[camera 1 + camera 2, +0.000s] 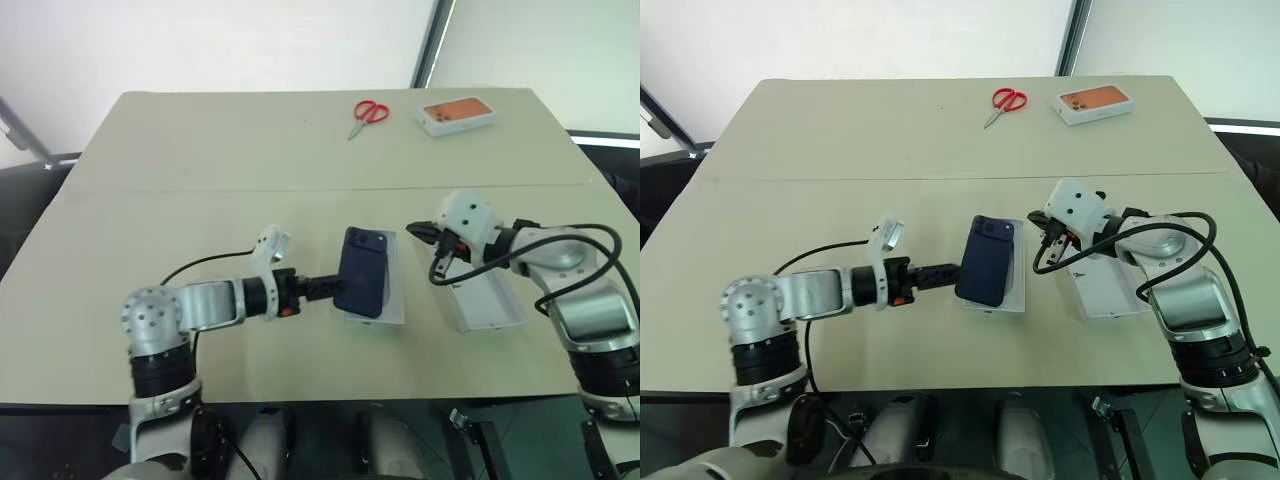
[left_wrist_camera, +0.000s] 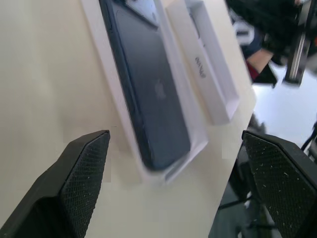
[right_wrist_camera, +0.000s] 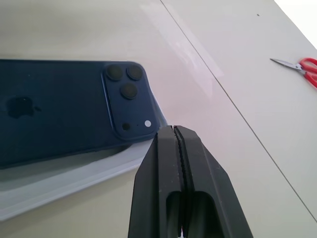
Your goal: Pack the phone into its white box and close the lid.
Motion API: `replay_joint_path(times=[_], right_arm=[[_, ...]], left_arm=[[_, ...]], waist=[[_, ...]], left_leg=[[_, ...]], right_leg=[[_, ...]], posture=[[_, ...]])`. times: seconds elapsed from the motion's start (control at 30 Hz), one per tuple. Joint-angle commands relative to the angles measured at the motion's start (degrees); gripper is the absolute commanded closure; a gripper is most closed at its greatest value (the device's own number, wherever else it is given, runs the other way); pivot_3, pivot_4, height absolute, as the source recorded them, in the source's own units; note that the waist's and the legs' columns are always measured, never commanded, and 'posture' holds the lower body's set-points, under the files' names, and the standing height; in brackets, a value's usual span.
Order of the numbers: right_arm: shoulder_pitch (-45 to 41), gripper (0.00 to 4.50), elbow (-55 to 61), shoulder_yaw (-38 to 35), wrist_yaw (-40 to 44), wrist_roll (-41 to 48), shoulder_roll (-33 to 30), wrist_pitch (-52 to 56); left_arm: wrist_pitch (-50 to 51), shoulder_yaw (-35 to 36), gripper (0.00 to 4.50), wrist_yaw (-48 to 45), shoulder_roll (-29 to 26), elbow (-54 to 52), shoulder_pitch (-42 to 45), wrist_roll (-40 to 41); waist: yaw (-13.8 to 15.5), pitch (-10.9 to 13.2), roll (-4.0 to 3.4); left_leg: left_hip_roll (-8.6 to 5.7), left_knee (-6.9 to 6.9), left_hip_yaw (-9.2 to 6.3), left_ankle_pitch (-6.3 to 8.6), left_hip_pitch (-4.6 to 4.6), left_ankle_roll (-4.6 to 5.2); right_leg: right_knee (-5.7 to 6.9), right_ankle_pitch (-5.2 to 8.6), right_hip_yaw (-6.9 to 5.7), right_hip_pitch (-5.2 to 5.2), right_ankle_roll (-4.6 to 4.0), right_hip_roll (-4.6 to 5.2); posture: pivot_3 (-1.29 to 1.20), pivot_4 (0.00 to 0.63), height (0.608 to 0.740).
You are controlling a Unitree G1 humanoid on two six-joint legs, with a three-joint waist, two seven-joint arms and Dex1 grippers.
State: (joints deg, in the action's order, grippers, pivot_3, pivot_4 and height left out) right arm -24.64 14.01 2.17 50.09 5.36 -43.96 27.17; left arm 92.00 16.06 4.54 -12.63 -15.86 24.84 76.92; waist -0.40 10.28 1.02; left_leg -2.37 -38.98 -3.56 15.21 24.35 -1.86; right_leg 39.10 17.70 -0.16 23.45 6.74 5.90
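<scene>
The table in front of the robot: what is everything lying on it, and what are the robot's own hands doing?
phone: one, dark navy blue, back up, lying askew over the white box at the table's middle.
white box: one, white, under the phone.
lid: one, white, inside up, just right of the box, partly under the right arm.
scissors: one pair, red handles, far side of the table.
second box: one, white with an orange phone picture, far right of the table.
table: one, beige.
left gripper: black fingers wide open, just left of the phone.
right gripper: black fingers shut, beside the phone's camera corner.
</scene>
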Motion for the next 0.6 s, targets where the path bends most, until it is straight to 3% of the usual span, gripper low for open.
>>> replay_joint_path(times=[0.03, 0.23, 0.43, 0.53, 0.6], right_arm=[[-1.23, 4.5, 0.31, 0.31, 0.17, 0.47, 0.12, -1.15], [-2.15, 4.5, 1.09, 2.07, 1.02, 1.18, 0.45, 0.44], [-3.48, 4.5, 5.27, 7.11, -0.17, 0.56, 2.28, 7.45], [-5.64, 4.5, 10.12, 11.51, -2.3, 2.12, 7.23, 16.91], [-6.97, 4.5, 12.08, 13.99, -4.01, 2.58, 10.48, 22.26]], left_arm=[[-1.4, -1.69, 0.04, -5.89, -4.42, -3.68, -1.87, 1.15], [-12.89, -0.78, 0.04, -15.56, -14.5, -7.6, -5.07, -6.79], [-37.27, -1.65, 0.04, -28.59, -22.69, -11.48, -11.89, -24.87], [-52.95, -8.0, 0.04, -38.61, -29.19, -11.79, -18.18, -38.96], [-59.47, -10.9, 0.04, -42.91, -31.21, -10.8, -20.58, -43.87]], waist=[[0.04, 0.0, 0.0], [-0.32, 0.02, -0.03], [-0.2, 0.02, -0.07], [-0.28, 0.02, -0.08], [-0.35, 0.05, -0.15]], left_leg=[[-0.01, -0.01, -0.01, 0.0, 0.01, 0.0], [0.02, 0.03, -0.01, 0.0, 0.0, 0.0], [0.06, 0.1, 0.0, 0.0, 0.0, 0.0], [0.04, 0.11, 0.01, 0.01, 0.01, 0.02], [0.06, 0.19, 0.02, 0.01, 0.0, 0.02]], right_leg=[[0.0, 0.0, 0.0, 0.0, 0.0, 0.0], [-0.01, 0.01, 0.0, 0.02, -0.01, 0.0], [-0.07, 0.02, 0.0, 0.03, -0.04, 0.01], [-0.12, 0.02, 0.03, 0.03, -0.04, 0.06], [-0.14, 0.01, 0.09, 0.08, -0.06, 0.14]], posture=[[0.0, 0.15, 0.697], [0.0, 0.15, 0.697], [0.0, 0.15, 0.697], [0.0, 0.15, 0.697], [0.0, 0.15, 0.697]])
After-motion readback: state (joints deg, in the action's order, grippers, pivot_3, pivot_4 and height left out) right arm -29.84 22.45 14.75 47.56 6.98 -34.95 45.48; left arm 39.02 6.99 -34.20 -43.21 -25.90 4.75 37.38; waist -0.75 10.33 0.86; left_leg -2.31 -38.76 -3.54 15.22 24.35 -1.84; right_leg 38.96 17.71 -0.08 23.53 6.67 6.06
